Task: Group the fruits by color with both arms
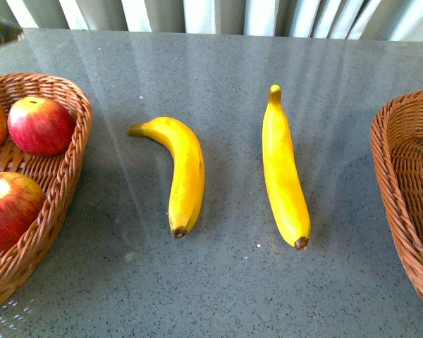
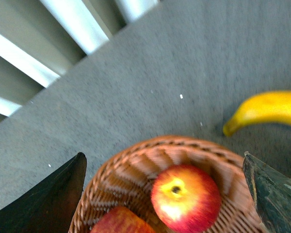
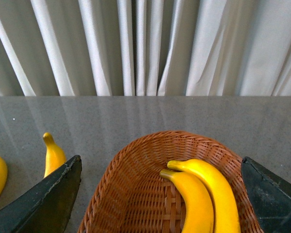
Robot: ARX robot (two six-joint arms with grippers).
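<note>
Three apples (image 1: 40,125) sit in the basket (image 1: 74,141) at the left edge of the surface (image 1: 233,296). There are four bananas: a curved banana (image 1: 185,172) and a straight banana (image 1: 284,169) on the open middle, and two more bananas (image 3: 208,194) in the second basket (image 1: 402,183) at the right edge. That makes two baskets.

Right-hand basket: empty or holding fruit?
Holding fruit. The right wrist view shows two bananas lying side by side inside the right-hand basket.
</note>
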